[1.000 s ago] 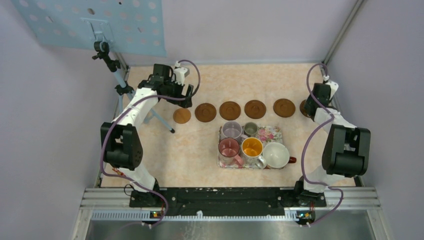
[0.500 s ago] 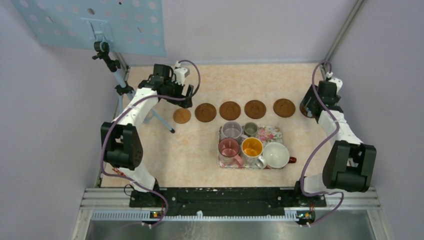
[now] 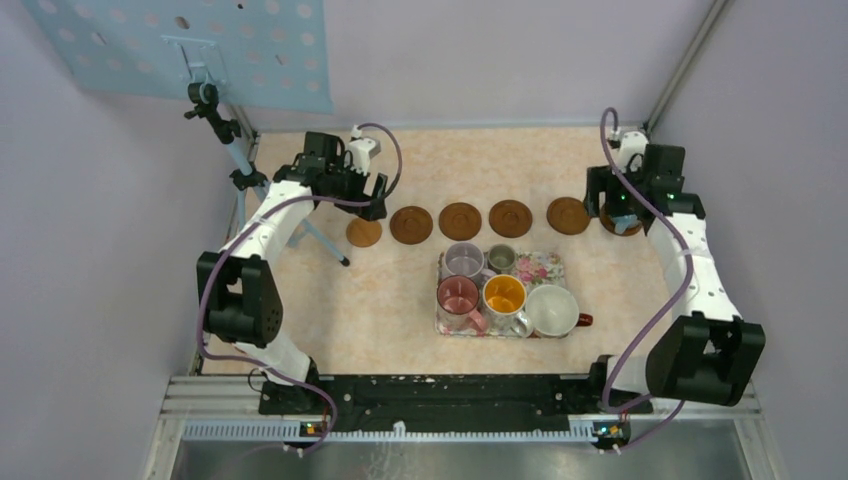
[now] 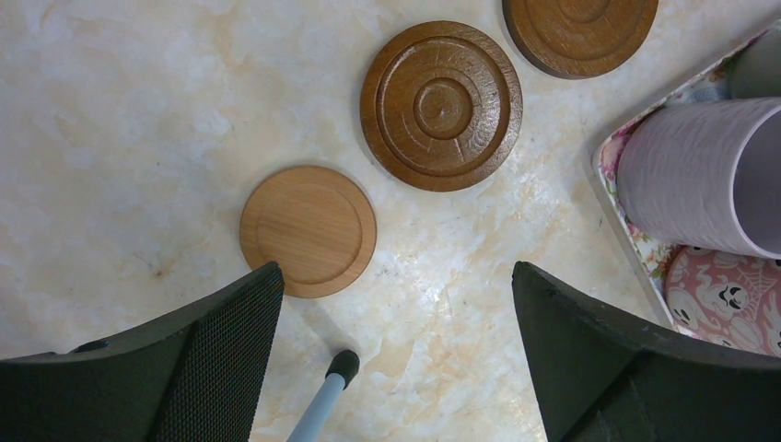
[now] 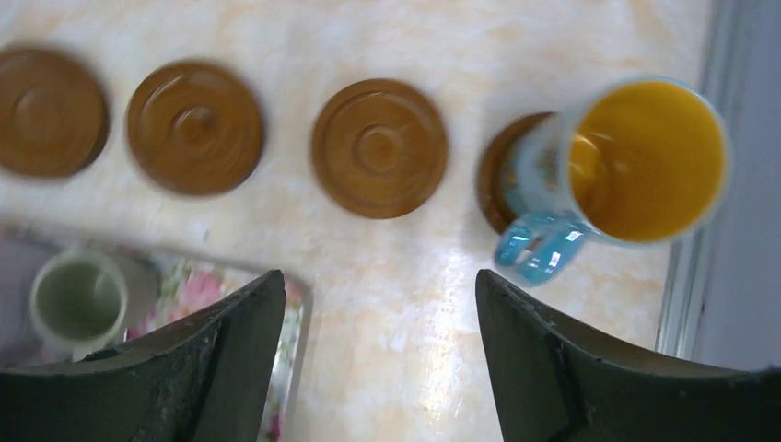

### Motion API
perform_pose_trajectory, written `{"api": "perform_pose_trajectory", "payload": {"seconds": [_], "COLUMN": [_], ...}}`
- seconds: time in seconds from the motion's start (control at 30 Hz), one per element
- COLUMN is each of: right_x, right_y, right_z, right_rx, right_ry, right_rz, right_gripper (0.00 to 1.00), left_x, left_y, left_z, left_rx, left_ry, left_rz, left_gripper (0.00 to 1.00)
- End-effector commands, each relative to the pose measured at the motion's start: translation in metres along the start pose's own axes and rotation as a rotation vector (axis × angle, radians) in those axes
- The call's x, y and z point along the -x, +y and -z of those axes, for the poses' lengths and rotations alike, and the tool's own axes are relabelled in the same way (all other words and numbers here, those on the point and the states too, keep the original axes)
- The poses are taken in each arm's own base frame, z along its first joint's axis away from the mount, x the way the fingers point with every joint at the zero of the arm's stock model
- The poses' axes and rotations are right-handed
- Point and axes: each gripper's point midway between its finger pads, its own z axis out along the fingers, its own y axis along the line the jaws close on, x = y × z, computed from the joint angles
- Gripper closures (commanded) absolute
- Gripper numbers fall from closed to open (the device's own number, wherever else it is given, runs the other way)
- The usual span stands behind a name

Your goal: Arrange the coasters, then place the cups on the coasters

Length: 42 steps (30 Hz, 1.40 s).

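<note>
Hovering my right end effector (image 5: 379, 276), jaws apart and empty, I see the blue cup (image 5: 635, 161) seated on the end coaster (image 5: 495, 180). The wide white cup (image 3: 552, 308) on the tray (image 3: 545, 266) lies basewards, nearest this arm.

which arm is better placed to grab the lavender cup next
Probably left: the left gripper is open near the lavender cup, while the right gripper hangs over the blue mug far right.
</note>
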Motion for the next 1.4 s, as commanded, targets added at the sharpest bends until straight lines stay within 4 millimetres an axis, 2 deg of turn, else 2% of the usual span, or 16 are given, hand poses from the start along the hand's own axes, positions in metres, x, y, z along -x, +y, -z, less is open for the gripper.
{"api": "perform_pose_trajectory", "payload": {"seconds": [0.0,0.13,0.27,0.47,0.67,1.07,1.37], "right_x": [-0.026,-0.071,-0.107,-0.153,-0.190,-0.222,-0.218], "right_y": [0.061,0.069,0.075,0.091,0.082,0.072,0.080], "right_z": [0.049,0.087,0.107,0.111,0.109,0.104,0.081], "right_rx": [0.434,0.616,0.727,0.822,0.824,0.792,0.750], "right_ry": [0.102,0.207,0.249,0.287,0.367,0.417,0.329], "right_rz": [0.402,0.670,0.847,0.950,0.993,1.089,1.073], "right_gripper": [0.27,0.29,0.30,0.28,0.29,0.34,0.42], "left_x": [0.016,0.014,0.013,0.016,0.014,0.013,0.012], "left_y": [-0.005,-0.006,-0.007,-0.006,-0.004,-0.005,-0.004], "left_z": [0.012,0.010,0.006,0.003,0.004,-0.001,-0.003], "left_rx": [-0.012,-0.019,-0.029,-0.036,-0.023,-0.037,-0.036], "left_ry": [-0.075,-0.069,-0.067,-0.067,-0.059,-0.055,-0.052], "left_rz": [-0.050,-0.050,-0.043,-0.038,-0.050,-0.032,-0.024], "left_gripper": [0.01,0.01,0.01,0.01,0.01,0.01,0.01]}}
